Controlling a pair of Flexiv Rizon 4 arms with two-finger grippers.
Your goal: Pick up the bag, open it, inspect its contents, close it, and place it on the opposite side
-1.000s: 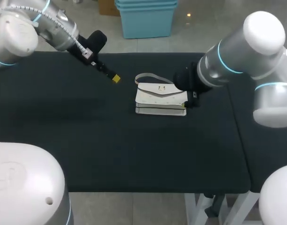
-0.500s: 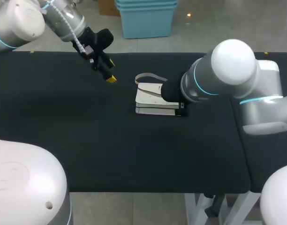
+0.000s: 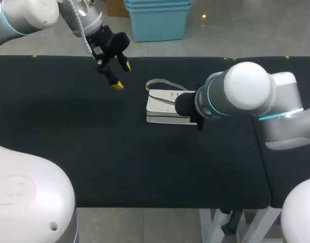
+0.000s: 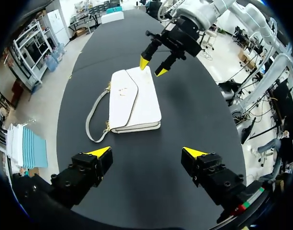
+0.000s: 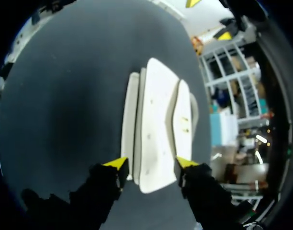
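On the black table [image 3: 94, 152], a white bag [image 3: 164, 104] lies flat just past the middle, flap shut, its strap looped toward the far edge; it has not moved. The right arm has swung further in over the bag's right end, hiding that end from above; the right gripper [image 5: 151, 165] is spread open, straddling it. Farther back, the left gripper [image 3: 122, 75] has turned, fingers wide apart, holding nothing
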